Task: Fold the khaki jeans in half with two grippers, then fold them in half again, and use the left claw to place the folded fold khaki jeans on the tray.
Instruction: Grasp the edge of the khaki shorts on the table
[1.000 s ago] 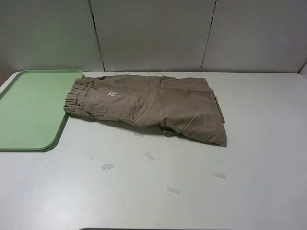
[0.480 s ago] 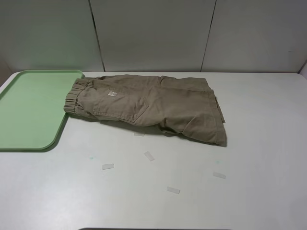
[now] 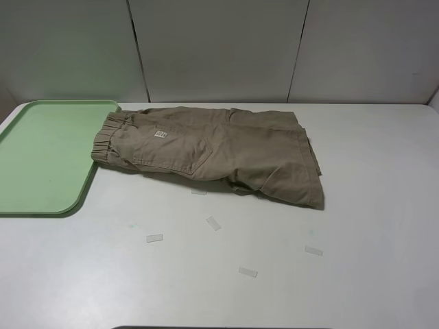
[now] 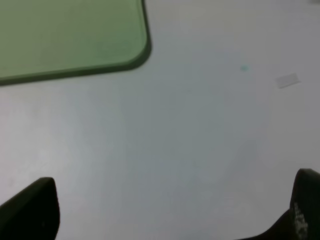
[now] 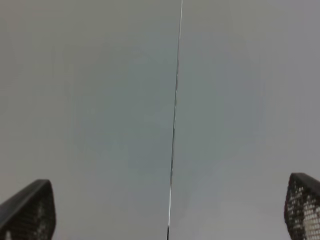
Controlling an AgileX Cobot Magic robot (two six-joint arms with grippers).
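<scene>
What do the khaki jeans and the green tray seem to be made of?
The khaki jeans: probably woven cotton, matte; soft creases and a gathered waistband. The tray: probably plastic, smooth with slight sheen; rounded corners, moulded raised rim.

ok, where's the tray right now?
Exterior high view: the tray lies at the far left of the table, its right rim meeting the waistband of the khaki jeans.

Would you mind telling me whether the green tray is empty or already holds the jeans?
Empty: the tray shows bare green, and the khaki jeans lie on the table beside it, waistband at its rim.
</scene>
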